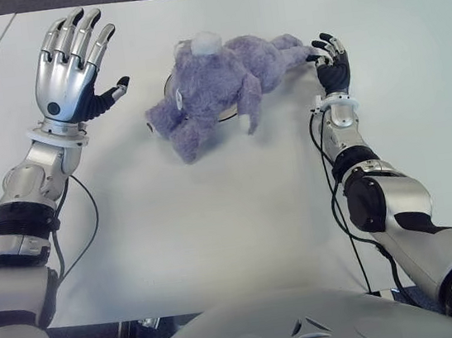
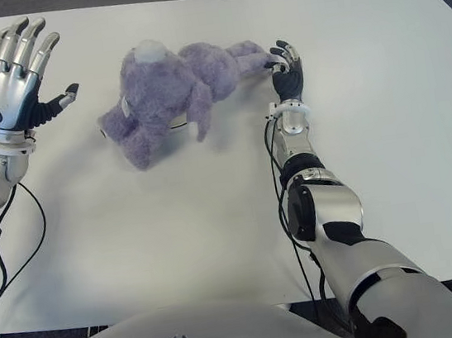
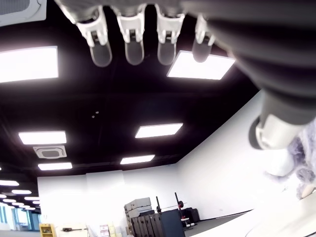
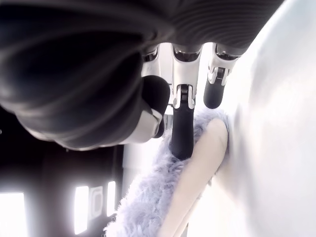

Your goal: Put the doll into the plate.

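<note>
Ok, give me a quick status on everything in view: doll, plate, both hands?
doll: lying on its side, sprawled over the plate, one leg stretched toward the right hand.
plate: on the table, almost wholly hidden under the doll; only slivers of rim show.
right hand: at the doll's foot, fingertips touching it; no closed grasp.
left hand: raised left of the doll, fingers spread, holding nothing.
</note>
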Controlling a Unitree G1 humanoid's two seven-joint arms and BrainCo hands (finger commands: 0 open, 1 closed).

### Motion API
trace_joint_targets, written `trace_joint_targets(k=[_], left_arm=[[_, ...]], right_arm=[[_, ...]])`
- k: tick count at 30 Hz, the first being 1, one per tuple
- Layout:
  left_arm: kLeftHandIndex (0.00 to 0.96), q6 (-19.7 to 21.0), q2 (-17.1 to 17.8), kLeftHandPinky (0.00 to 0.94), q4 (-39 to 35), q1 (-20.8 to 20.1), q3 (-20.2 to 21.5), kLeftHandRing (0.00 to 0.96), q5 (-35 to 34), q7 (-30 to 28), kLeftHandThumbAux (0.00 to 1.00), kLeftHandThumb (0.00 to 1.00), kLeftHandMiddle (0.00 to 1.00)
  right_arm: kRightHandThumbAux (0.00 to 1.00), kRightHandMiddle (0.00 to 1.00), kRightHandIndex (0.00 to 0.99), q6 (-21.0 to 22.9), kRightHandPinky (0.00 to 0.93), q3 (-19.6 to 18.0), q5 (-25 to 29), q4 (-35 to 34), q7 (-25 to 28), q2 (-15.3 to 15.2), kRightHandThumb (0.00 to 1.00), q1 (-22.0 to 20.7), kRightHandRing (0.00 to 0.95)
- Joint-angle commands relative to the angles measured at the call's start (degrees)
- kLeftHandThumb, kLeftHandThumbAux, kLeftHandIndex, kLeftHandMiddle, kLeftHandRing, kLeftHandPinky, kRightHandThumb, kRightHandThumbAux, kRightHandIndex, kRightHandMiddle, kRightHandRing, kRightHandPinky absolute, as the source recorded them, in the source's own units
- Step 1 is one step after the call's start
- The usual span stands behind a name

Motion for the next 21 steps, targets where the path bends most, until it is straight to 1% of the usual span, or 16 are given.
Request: trace_joint_targets(k=[1, 10, 14, 15, 17, 18, 20, 21], left_arm=[[0.048, -0.3, -1.7, 0.0, 2.8, 0.9, -0.9, 0.0, -1.8, 1.0, 0.553, 0.335, 0.0], [0.048, -0.3, -3.3, 0.0, 5.6, 0.3, -1.1, 0.0, -2.8, 1.8, 0.556, 0.364, 0.0], [0.051, -0.3, -4.6, 0.0, 8.1, -0.8, -1.6, 0.0, -2.9, 2.8, 0.565, 0.359, 0.0], [0.051, -0.3, -5.6, 0.0, 9.9, -1.7, -1.9, 0.0, -3.0, 3.2, 0.566, 0.358, 0.0], [0.055, -0.4, -7.5, 0.0, 13.2, -3.5, -2.5, 0.0, -3.3, 3.8, 0.575, 0.34, 0.0], [0.058, -0.5, -8.3, 0.0, 14.5, -4.2, -2.6, 0.0, -3.5, 3.9, 0.586, 0.307, 0.0], [0.061, -0.7, -9.6, 0.0, 17.1, -5.4, -2.9, 0.0, -4.0, 3.8, 0.596, 0.278, 0.0], [0.067, -0.9, -10.2, 0.0, 18.3, -6.0, -3.0, 0.0, -4.2, 3.7, 0.607, 0.243, 0.0]], right_arm=[[0.846, 0.233, 0.171, 7.0, 0.124, -0.7, 1.7, 8.8, 0.3, 4.3, 0.996, 14.8, 0.375], [0.847, 0.233, 0.17, 7.0, 0.117, -0.6, 1.6, 8.9, 0.3, 4.2, 0.983, 14.8, 0.373], [0.846, 0.235, 0.171, 6.9, 0.127, -0.6, 1.6, 8.8, 0.2, 4.3, 0.978, 14.8, 0.379], [0.846, 0.235, 0.171, 6.8, 0.129, -0.7, 1.6, 8.8, 0.2, 4.3, 0.978, 14.8, 0.38], [0.846, 0.235, 0.173, 6.8, 0.127, -0.7, 1.7, 8.8, 0.3, 4.3, 0.978, 14.8, 0.383], [0.846, 0.232, 0.173, 6.8, 0.127, -0.7, 1.7, 8.8, 0.3, 4.3, 0.98, 14.8, 0.381], [0.846, 0.228, 0.174, 6.9, 0.127, -0.6, 1.6, 8.8, 0.3, 4.3, 0.983, 14.8, 0.379], [0.847, 0.226, 0.175, 6.9, 0.126, -0.6, 1.6, 8.8, 0.3, 4.2, 0.985, 14.8, 0.375]])
